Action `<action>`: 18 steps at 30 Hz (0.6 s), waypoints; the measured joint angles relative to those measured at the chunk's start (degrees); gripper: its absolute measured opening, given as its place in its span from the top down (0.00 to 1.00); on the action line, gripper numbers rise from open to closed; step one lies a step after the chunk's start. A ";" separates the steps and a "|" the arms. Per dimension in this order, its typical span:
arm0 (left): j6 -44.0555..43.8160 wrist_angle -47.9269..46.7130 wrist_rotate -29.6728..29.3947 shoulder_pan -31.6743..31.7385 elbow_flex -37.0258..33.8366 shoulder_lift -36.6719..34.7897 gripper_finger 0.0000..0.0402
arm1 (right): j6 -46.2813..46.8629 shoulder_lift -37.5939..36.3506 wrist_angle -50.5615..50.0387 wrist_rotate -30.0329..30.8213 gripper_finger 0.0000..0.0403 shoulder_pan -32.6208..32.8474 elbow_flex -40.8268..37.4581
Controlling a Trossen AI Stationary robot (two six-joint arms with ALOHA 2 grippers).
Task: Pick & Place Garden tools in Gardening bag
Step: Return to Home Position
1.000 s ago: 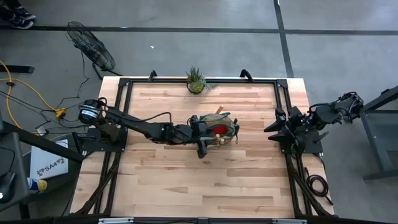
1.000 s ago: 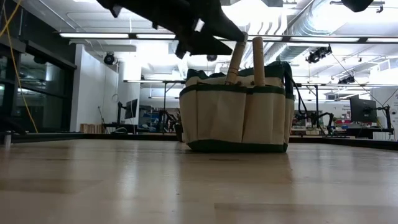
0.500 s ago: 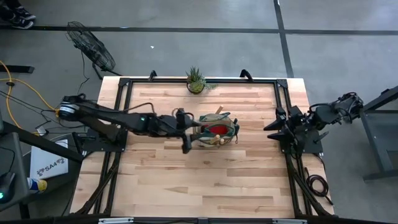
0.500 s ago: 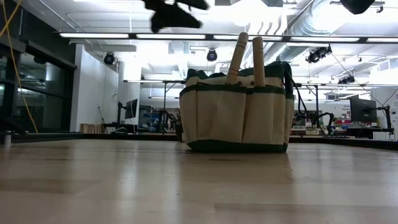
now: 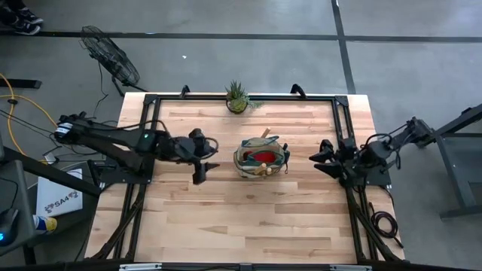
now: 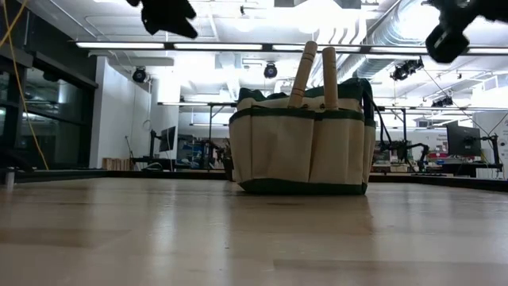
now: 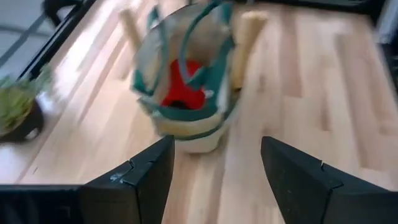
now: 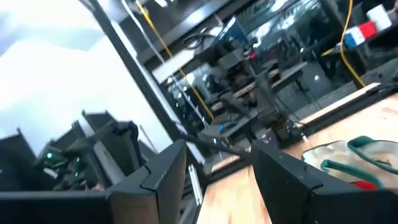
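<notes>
Gardening bag (image 6: 278,151) stood upright near the middle of the table (image 5: 226,218). Three wooden handles (image 6: 302,73) stuck up out of its top, one leaning, one nearly straight, one at the back. Red glove (image 5: 261,156) lay inside the bag. Left gripper (image 5: 202,172) hung above the table on the bag's left side, near it but not touching; fingers spread, nothing between them. Right gripper (image 5: 324,156) was on the bag's right side, clear of it, near the table's right edge; fingers likewise apart and empty. Potted plant (image 5: 236,98) sat at the far edge, behind the bag
</notes>
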 joint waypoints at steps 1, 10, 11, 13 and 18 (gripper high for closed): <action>0.94 1.12 0.24 -0.55 -0.59 -0.60 0.42 | -0.21 -0.03 2.84 0.42 0.57 -0.05 -1.76; -3.13 21.30 -0.24 -3.12 -20.72 -15.00 0.42 | -6.45 -0.08 17.21 2.75 0.57 -0.15 -8.63; -4.12 24.03 0.10 -3.10 -23.53 -17.27 0.42 | -7.00 -0.23 17.52 2.67 0.57 -0.15 -8.87; -5.43 29.63 1.20 -3.05 -28.94 -22.07 0.42 | -7.66 -0.73 17.90 2.65 0.57 -0.27 -9.50; -7.52 36.67 1.33 -3.05 -39.13 -33.57 0.42 | -8.38 -4.02 15.09 0.10 0.57 -2.25 -9.97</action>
